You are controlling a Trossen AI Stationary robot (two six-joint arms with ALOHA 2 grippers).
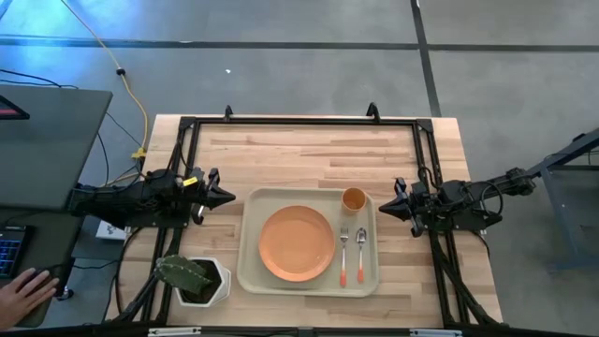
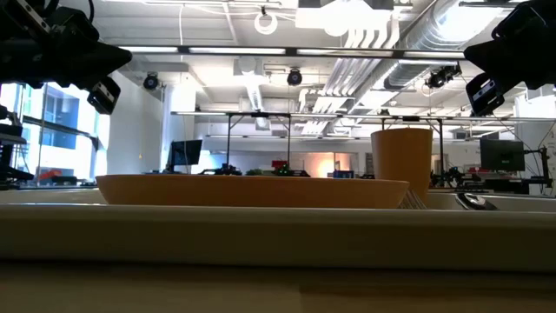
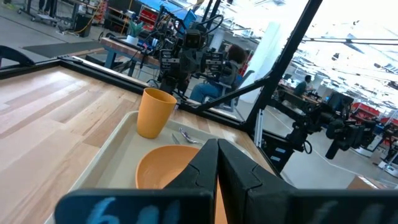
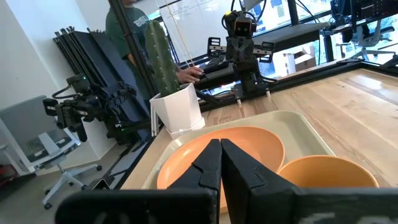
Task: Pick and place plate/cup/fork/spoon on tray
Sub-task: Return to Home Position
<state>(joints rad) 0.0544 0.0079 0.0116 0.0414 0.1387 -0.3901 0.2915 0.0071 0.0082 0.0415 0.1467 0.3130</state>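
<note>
Looked finished — plate [image 1: 297, 243], cup [image 1: 353, 198], fork [image 1: 343, 255], spoon [image 1: 360, 253] all sat on tray [image 1: 251, 271]; left gripper [image 1: 226, 197] and right gripper [image 1: 386, 204] parked alongside, clenched, empty.

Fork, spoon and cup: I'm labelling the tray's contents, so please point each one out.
fork [image 1: 343, 254], high view, on its orange-red handle.
spoon [image 1: 360, 235], high view, on its silver bowl.
cup [image 3: 154, 113], left wrist view, on its side wall.

No readable text, label, brand, number or sign in any view.
</note>
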